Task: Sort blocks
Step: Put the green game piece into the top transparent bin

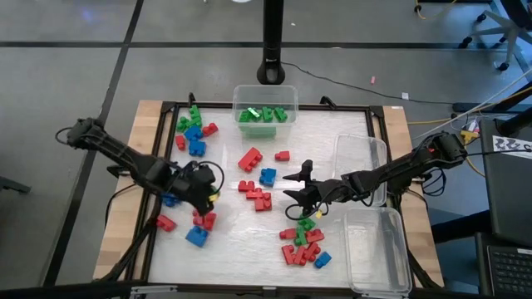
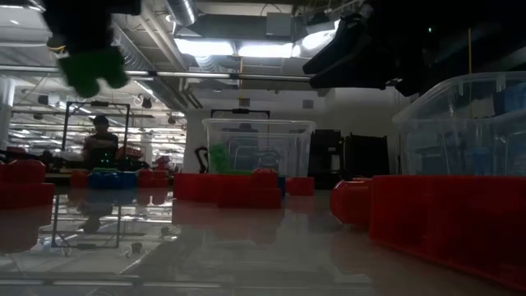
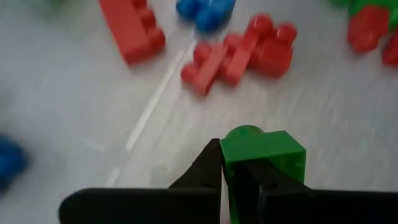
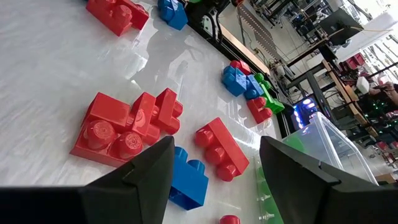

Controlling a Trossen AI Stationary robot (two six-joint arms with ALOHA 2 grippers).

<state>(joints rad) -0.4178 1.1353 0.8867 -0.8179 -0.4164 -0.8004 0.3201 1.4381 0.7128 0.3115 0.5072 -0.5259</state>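
On my near edge of the tabletop [image 1: 249, 249], a loose pile of red, green and blue blocks [image 1: 304, 246] lies just beside an empty clear tub [image 1: 378, 249] at the right. On the left side sit a blue block [image 1: 197, 237] and a red one [image 1: 165, 223].

Just past those, my left end effector [image 1: 202, 195] hangs over the left half of the tabletop. In its wrist view I see its fingers [image 3: 199, 180] pressed together on a green block [image 3: 264, 155], lifted clear of the surface; the low view shows that same green block high at the upper left.

Level with it on the right, my right end effector [image 1: 298, 188] hovers near the middle of the tabletop with its fingers [image 4: 143, 174] spread apart and nothing between them. Ahead of it in its wrist view lie a cluster of red blocks [image 4: 127, 127], a single red block [image 4: 222, 149] and a blue block beside it [image 4: 189, 177].

Farther in, around the middle, I see a long red block [image 1: 249, 158], a small red one [image 1: 283, 155] and a blue one [image 1: 268, 176]. A second clear tub [image 1: 362, 158] stands to the right, behind the right arm.

Toward the far left corner a mixed heap [image 1: 193, 131] of green, blue and red blocks rests on the surface. At the far edge, centred, a third tub [image 1: 266, 93] holds green blocks only [image 1: 264, 115].

Beyond the tabletop, the low view shows a person [image 2: 100, 140] in the room behind.
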